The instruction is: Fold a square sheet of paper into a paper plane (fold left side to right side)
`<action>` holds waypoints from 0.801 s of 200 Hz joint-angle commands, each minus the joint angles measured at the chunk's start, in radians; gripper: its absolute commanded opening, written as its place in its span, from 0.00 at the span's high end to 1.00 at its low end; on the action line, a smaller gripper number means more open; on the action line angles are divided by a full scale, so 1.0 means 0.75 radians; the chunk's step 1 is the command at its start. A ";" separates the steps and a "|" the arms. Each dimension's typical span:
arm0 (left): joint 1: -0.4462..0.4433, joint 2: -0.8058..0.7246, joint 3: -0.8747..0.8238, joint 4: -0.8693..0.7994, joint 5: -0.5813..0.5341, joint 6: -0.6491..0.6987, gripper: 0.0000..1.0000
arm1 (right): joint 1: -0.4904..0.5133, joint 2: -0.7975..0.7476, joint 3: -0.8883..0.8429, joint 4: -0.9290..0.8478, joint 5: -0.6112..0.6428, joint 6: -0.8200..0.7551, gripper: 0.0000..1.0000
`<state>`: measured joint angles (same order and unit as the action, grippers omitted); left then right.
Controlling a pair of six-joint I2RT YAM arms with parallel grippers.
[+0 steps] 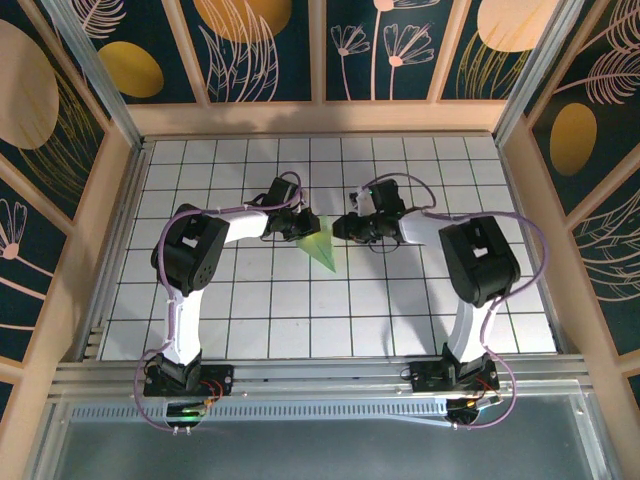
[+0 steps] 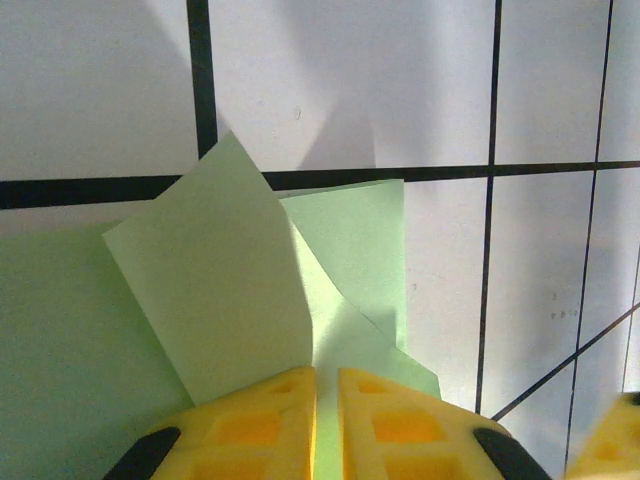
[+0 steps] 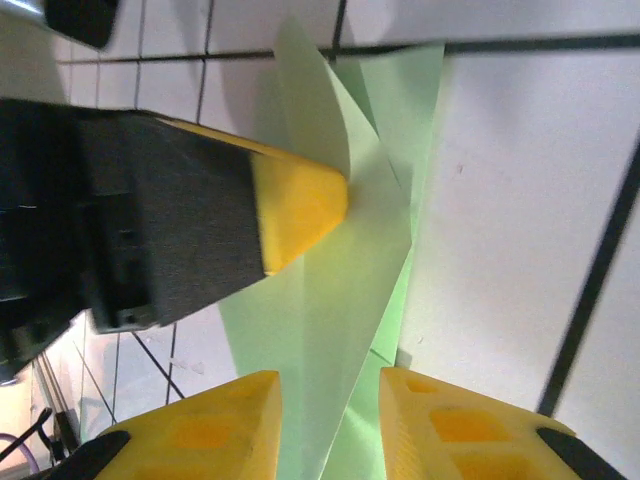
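Note:
The pale-green sheet of paper lies folded into a pointed wedge on the white grid tiles, its tip toward the near right. My left gripper sits at its far left end. In the left wrist view the left gripper is nearly shut and presses on the paper, with a raised flap beside and beyond the yellow fingers. My right gripper is just right of the paper. In the right wrist view the right gripper is open, and the folded paper runs through the gap clear of both pads. The left finger presses the paper beyond.
The grid-tiled table is boxed in by wooden walls on the left, back and right. An aluminium rail runs along the near edge by the arm bases. Open tiles lie in front of the paper.

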<state>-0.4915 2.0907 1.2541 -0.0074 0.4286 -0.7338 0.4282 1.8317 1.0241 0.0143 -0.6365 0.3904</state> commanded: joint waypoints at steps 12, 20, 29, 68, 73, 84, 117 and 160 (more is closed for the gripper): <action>-0.007 0.045 -0.038 -0.047 -0.066 0.011 0.85 | 0.007 -0.129 -0.089 -0.075 -0.053 -0.044 0.75; -0.006 0.041 -0.038 -0.045 -0.064 0.011 0.85 | 0.018 -0.144 -0.110 -0.067 -0.088 -0.044 0.80; -0.007 0.043 -0.038 -0.045 -0.064 0.011 0.85 | 0.039 -0.153 -0.131 -0.057 -0.124 -0.040 0.86; -0.007 0.047 -0.034 -0.043 -0.064 0.008 0.85 | 0.129 -0.090 -0.191 0.041 -0.206 0.005 1.00; -0.006 0.047 -0.034 -0.043 -0.064 0.009 0.85 | 0.134 -0.079 -0.193 0.054 -0.207 0.012 1.00; -0.007 0.047 -0.034 -0.043 -0.064 0.009 0.85 | 0.143 -0.061 -0.203 0.084 -0.205 0.026 1.00; -0.006 0.048 -0.032 -0.047 -0.065 0.009 0.85 | 0.145 -0.020 -0.208 0.098 -0.187 0.027 1.00; -0.007 0.049 -0.030 -0.049 -0.064 0.012 0.85 | 0.144 0.009 -0.228 0.107 -0.176 0.028 1.00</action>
<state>-0.4915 2.0907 1.2526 -0.0040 0.4286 -0.7338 0.5365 1.8194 0.8719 0.0704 -0.7643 0.4034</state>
